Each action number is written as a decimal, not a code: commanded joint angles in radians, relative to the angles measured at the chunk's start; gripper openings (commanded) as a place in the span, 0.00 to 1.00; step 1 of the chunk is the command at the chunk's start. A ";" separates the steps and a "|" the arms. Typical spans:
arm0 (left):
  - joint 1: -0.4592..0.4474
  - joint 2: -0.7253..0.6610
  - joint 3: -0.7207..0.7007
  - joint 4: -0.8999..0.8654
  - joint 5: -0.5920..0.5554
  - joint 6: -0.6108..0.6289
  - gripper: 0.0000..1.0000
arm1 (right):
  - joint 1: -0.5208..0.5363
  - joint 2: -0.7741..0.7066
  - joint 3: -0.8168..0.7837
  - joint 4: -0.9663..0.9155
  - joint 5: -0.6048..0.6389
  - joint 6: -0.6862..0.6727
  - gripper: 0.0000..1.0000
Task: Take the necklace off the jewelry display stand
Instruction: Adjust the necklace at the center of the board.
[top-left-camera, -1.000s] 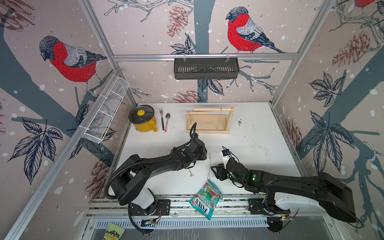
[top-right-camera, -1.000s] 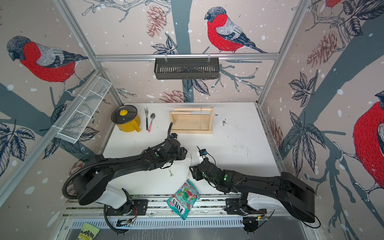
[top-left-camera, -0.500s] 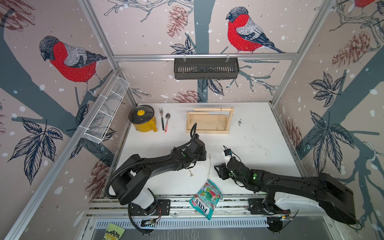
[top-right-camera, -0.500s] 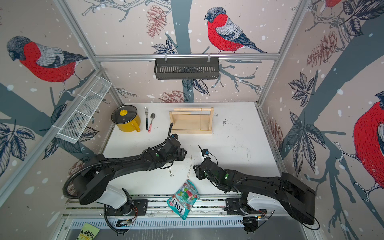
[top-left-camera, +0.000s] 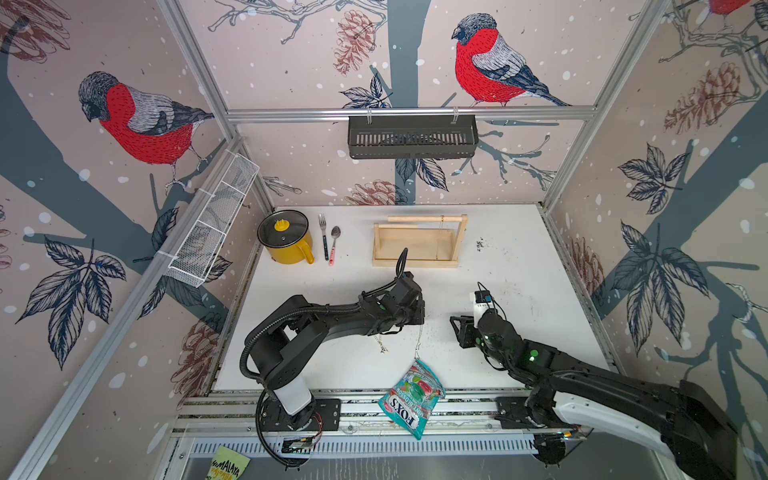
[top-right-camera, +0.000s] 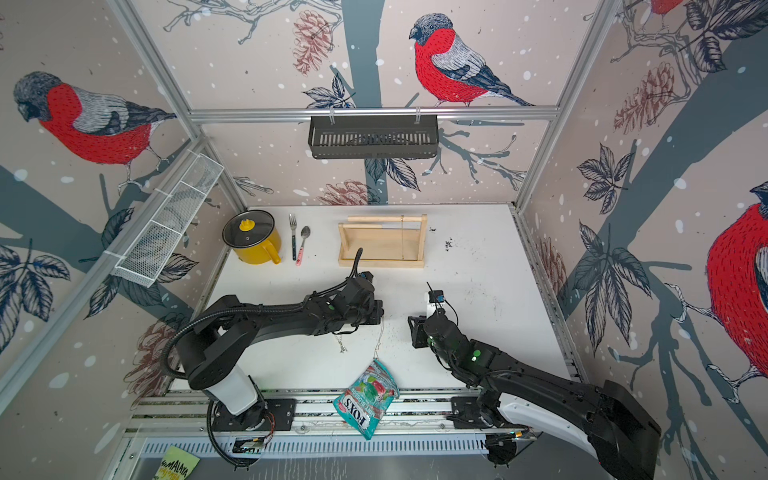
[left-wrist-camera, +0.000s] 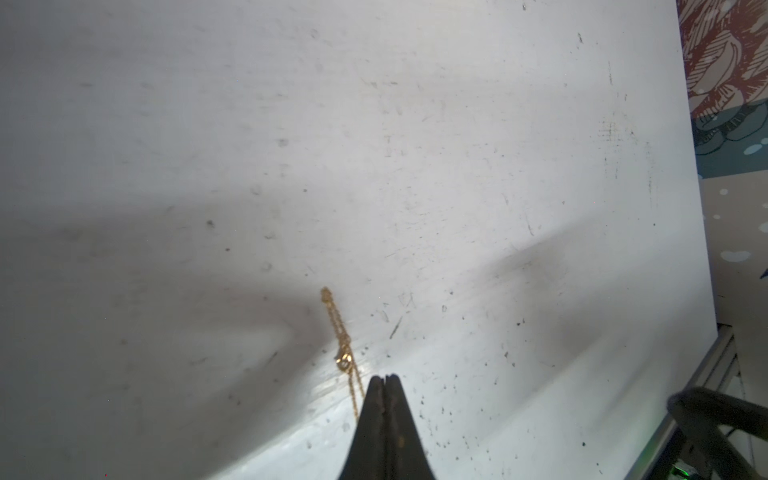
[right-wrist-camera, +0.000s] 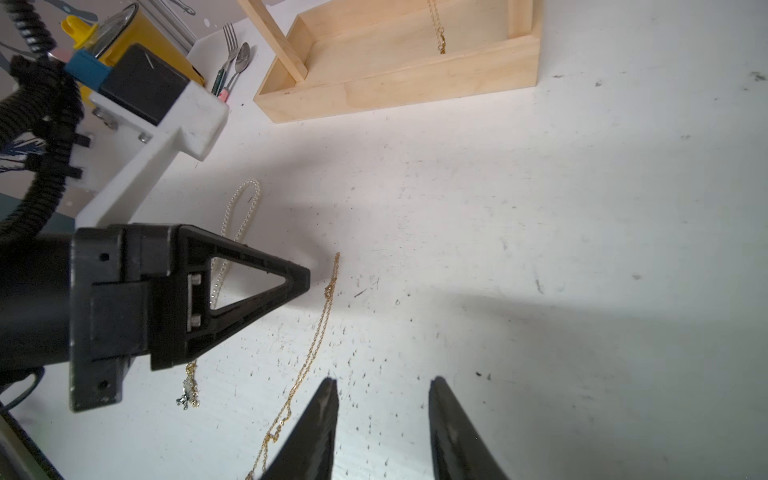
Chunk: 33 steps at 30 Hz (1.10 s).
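Clearing the stand: one chain down, one still on the bar

Judging from how things lie, a grasp at a chain is just under way. A gold necklace (top-left-camera: 419, 343) lies stretched out on the white table (top-left-camera: 519, 291) in the lower middle of a top view. It is well clear of the jewelry display stand (top-left-camera: 415, 262) and ends at a candy bag (top-left-camera: 411, 395). The left gripper (left-wrist-camera: 386, 380) sits just above the chain's upper end. Its jaws are pressed together with nothing showing between them — the chain runs past beside the tips, not through them. The right gripper (right-wrist-camera: 383, 379) hovers near the same chain, jaws apart and empty. A pearl string (right-wrist-camera: 245, 199) and a pendant chain (right-wrist-camera: 189, 386) also lie loose by the left arm.

The stand sits in the upper middle of the frame. It is light bare wood, with a shallow tray base, an upright post at its right end and a round dowel (top-left-camera: 415, 219) across the top. A hanging necklace (top-left-camera: 441, 239) — a very thin gold chain — is draped over the dowel near the post and drops straight into the tray. Whether its lower end touches the tray floor I cannot tell.

If that chain is the next to come off, one arm must reach up to the stand with its jaws parted. It would need to pinch the fine links close under the dowel, then draw the loop leftward off the bar's end, which looks unsupported. So slight a chain leaves little to grip and could easily slip.
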<state>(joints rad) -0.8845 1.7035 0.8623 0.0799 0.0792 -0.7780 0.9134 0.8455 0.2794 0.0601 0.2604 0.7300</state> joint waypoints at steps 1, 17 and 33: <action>-0.011 0.033 0.030 0.003 0.012 -0.021 0.00 | -0.015 -0.034 -0.017 -0.014 0.010 -0.009 0.38; -0.010 0.003 0.032 -0.065 -0.084 -0.048 0.00 | -0.053 -0.133 -0.065 -0.041 0.001 -0.008 0.38; -0.009 0.079 0.082 -0.134 -0.100 -0.055 0.00 | -0.064 -0.133 -0.072 -0.036 -0.010 -0.012 0.38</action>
<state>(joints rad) -0.8932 1.7741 0.9356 -0.0364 0.0021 -0.8234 0.8501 0.7136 0.2089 0.0166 0.2569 0.7292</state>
